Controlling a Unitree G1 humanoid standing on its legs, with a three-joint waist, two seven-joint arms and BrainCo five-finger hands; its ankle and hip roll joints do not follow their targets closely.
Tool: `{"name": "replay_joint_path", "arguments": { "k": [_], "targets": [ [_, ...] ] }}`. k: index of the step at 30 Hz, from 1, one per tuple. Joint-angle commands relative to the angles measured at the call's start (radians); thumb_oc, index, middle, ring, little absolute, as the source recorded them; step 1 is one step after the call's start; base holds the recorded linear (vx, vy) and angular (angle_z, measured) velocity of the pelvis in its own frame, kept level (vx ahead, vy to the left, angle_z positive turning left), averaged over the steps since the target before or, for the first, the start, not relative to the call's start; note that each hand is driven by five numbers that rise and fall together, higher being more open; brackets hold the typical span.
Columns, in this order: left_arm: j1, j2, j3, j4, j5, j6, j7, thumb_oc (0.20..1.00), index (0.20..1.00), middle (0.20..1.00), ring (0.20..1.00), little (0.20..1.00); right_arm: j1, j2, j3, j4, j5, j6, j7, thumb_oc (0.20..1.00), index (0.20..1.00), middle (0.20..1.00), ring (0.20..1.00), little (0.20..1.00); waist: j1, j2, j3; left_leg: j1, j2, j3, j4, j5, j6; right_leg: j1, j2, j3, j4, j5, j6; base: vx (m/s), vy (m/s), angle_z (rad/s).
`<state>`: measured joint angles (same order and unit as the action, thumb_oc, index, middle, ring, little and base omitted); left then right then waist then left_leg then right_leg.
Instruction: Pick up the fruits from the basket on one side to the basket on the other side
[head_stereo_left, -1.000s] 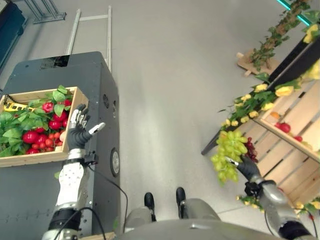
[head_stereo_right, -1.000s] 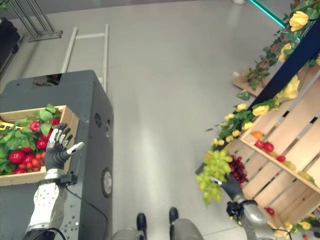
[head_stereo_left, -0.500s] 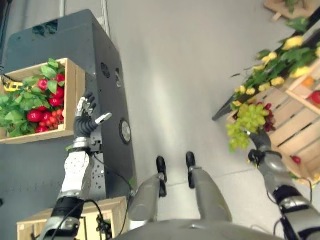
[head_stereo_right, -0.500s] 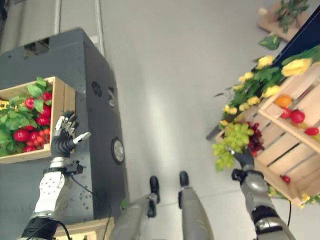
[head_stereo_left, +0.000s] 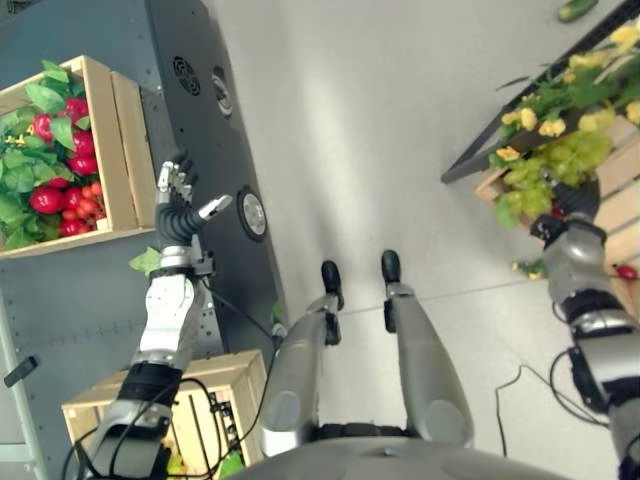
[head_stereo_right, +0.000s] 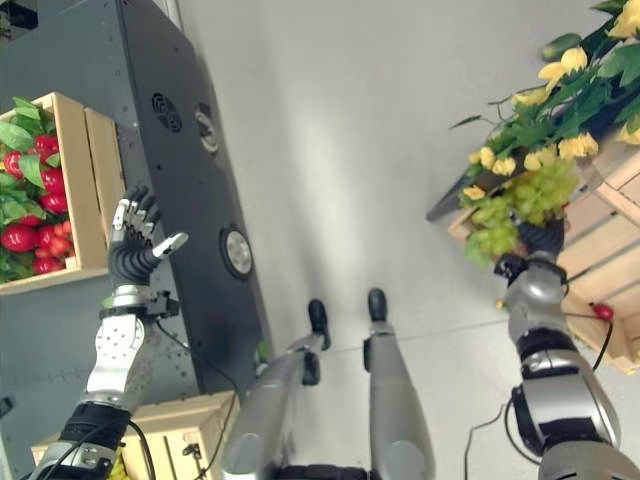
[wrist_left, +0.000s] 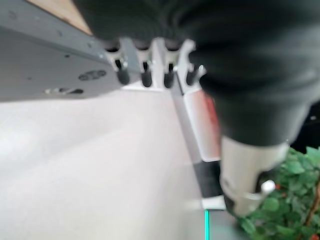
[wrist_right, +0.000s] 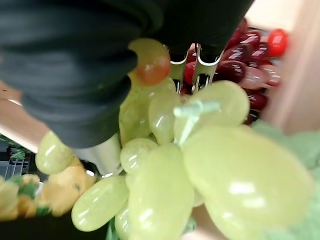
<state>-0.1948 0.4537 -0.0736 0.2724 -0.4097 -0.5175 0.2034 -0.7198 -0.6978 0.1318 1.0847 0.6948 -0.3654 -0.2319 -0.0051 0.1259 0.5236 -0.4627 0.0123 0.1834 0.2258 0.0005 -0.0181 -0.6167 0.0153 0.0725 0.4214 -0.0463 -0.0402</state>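
Observation:
My right hand (head_stereo_right: 541, 238) is shut on a bunch of green grapes (head_stereo_left: 548, 165), held up against the slatted wooden crate stand (head_stereo_right: 600, 215) on the right. In the right wrist view the green grapes (wrist_right: 200, 165) sit under the hand's cover, with dark red grapes (wrist_right: 250, 60) just behind. On the left, a wooden crate (head_stereo_left: 110, 130) of red fruits (head_stereo_left: 50, 198) and green leaves rests on a dark cabinet (head_stereo_left: 215, 150). My left hand (head_stereo_left: 176, 215) is raised beside that crate, open, its fingers (wrist_left: 145, 75) straight and holding nothing.
Yellow flowers and leaves (head_stereo_left: 545, 125) hang over the right stand. A small red fruit (head_stereo_right: 603, 311) lies on its lower slat. A second wooden box (head_stereo_left: 190, 400) stands at the cabinet's near end. Grey floor lies between the two sides.
The camera has swung, shifting the whole scene. My right hand has carried the green grapes down closer against the flowered stand. The left hand stays raised and open.

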Motion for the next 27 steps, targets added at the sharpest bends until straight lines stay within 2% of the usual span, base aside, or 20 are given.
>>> {"name": "replay_joint_path", "arguments": {
  "k": [1,8,25,26,27],
  "targets": [
    [0.015,0.042,-0.016,-0.035,-0.024,-0.059,0.028,1.0,1.0,1.0,1.0,1.0,-0.106,-0.105,0.002,0.018,0.037,-0.083,-0.07,0.2,0.2,0.2,0.2,0.2,0.017,-0.02,-0.004,-0.03,0.006,-0.007,0.163,-0.125,-0.021,0.042,-0.016,0.03,-0.026,-0.013,0.119,0.0,-0.046,0.04],
    [0.01,0.05,-0.022,-0.063,-0.01,-0.049,0.054,1.0,1.0,1.0,1.0,1.0,-0.132,-0.168,-0.018,0.053,0.049,-0.088,-0.118,0.2,0.2,0.2,0.2,0.2,0.015,-0.027,-0.004,-0.038,0.006,-0.02,0.156,-0.122,-0.031,0.036,-0.013,0.018,-0.027,-0.017,0.113,0.01,-0.041,0.06],
    [0.026,0.059,-0.012,-0.054,0.003,-0.045,0.086,1.0,1.0,1.0,1.0,1.0,-0.113,-0.212,-0.07,0.134,0.085,-0.081,-0.159,0.2,0.2,0.2,0.2,0.2,0.01,-0.022,-0.004,-0.047,0.002,-0.034,0.146,-0.118,-0.033,0.029,-0.02,0.004,-0.022,-0.022,0.113,0.0,-0.005,0.01],
    [0.028,0.059,-0.009,-0.055,0.001,-0.045,0.088,1.0,1.0,1.0,1.0,1.0,-0.117,-0.212,-0.07,0.135,0.088,-0.08,-0.161,0.407,0.407,0.407,0.407,0.407,0.01,-0.025,-0.004,-0.051,0.001,-0.033,0.145,-0.11,-0.033,0.026,-0.02,0.004,-0.026,-0.013,0.112,0.0,0.0,0.0],
    [0.025,0.06,-0.012,-0.055,0.002,-0.043,0.087,1.0,1.0,1.0,1.0,1.0,-0.119,-0.213,-0.069,0.148,0.097,-0.072,-0.151,1.0,1.0,1.0,1.0,1.0,0.008,-0.025,-0.004,-0.053,0.001,-0.034,0.147,-0.11,-0.034,0.024,-0.021,0.004,-0.024,-0.014,0.111,0.0,0.0,0.0]
  ]
}}
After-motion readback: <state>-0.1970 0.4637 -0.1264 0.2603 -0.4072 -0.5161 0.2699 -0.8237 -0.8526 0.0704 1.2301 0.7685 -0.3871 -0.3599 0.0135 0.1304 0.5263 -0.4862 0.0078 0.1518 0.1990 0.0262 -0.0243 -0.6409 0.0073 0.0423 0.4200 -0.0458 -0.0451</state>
